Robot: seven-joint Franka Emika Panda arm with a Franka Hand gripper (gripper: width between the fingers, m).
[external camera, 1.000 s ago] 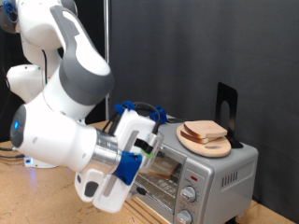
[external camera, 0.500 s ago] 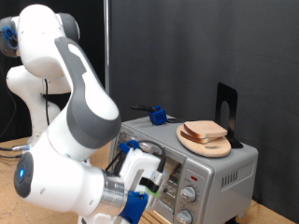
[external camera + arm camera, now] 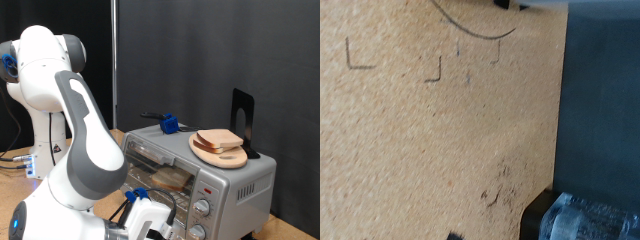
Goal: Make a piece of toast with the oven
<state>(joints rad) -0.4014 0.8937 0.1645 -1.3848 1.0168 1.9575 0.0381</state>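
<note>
With the piece of toast (image 3: 219, 141) on a wooden plate (image 3: 219, 155) atop the oven (image 3: 205, 178), the gripper (image 3: 150, 216) sits low before the oven door, which is shut; its spread is unclear.

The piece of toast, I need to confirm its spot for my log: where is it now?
In the exterior view, the piece of toast lies on a round wooden plate atop the oven, towards the right.
</note>
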